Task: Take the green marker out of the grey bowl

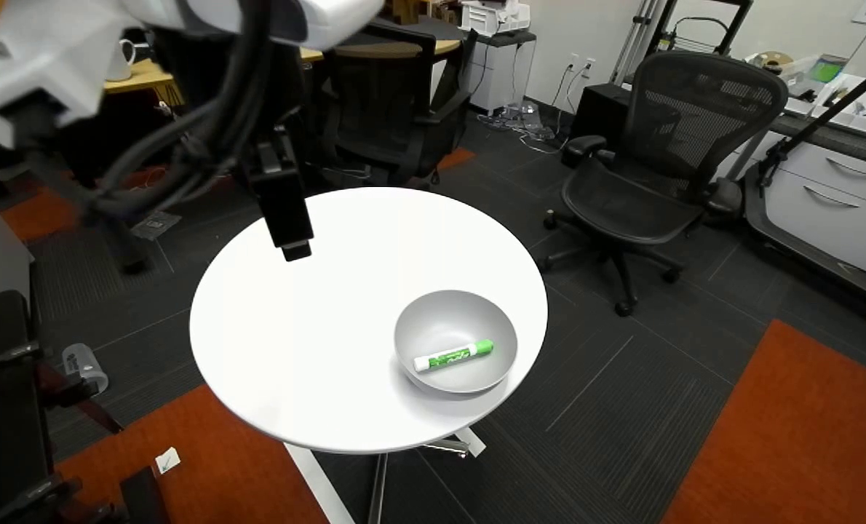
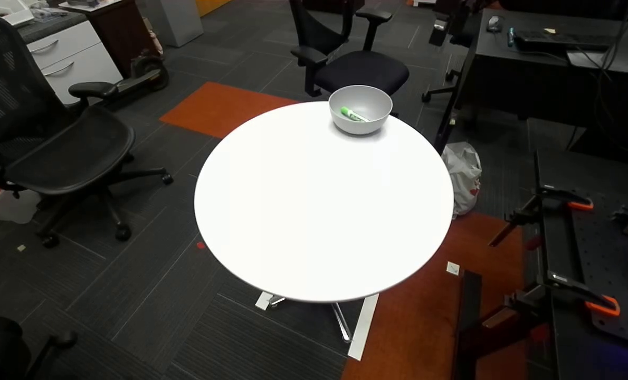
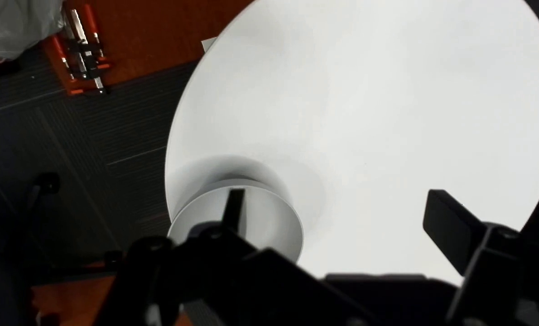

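Note:
The grey bowl [image 1: 444, 316] stands upright on the white table near its edge. It shows in an exterior view [image 2: 380, 119] and partly in the wrist view [image 3: 276, 217]. The green marker [image 1: 453, 356] lies inside the bowl, with a white body and a bright green cap; it also shows in an exterior view [image 2: 354, 114]. In the wrist view the marker is hidden. My gripper [image 3: 337, 203] is open and empty, its two fingers wide apart above the table. One finger overlaps the bowl in the wrist view. In an exterior view the gripper [image 1: 286, 211] hangs above the table, apart from the bowl.
The round white table [image 1: 309, 327] stands on a dark carpet. A black mesh chair [image 1: 666, 145] stands beside it, and another black chair [image 2: 364, 68] is just behind the bowl. A black bench with orange-tipped clamps [image 2: 604, 306] is near the table.

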Controlling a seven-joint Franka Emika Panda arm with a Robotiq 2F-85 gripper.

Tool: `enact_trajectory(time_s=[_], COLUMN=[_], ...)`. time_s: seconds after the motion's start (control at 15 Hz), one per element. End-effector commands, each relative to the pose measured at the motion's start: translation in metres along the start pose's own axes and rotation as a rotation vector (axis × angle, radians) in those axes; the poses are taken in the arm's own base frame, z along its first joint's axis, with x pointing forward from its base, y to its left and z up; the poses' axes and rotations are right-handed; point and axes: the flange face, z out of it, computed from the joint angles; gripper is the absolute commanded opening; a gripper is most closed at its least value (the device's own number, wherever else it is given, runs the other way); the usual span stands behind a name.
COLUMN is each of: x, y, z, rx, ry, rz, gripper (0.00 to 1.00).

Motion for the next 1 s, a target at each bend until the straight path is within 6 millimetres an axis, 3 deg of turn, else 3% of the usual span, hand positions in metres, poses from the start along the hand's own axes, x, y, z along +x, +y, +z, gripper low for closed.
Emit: enact_trajectory(time_s=[0.0,0.6,0.93], x=[0.041,0.097,0.121], y=[0.011,0.035,0.037], z=[0.022,0.096,0.121], rx=[-0.007,-0.056,-0.073], ry=[-0.004,0.015,0.079], rz=[0.076,0.141,0.117], gripper=[1.0,1.0,1.0])
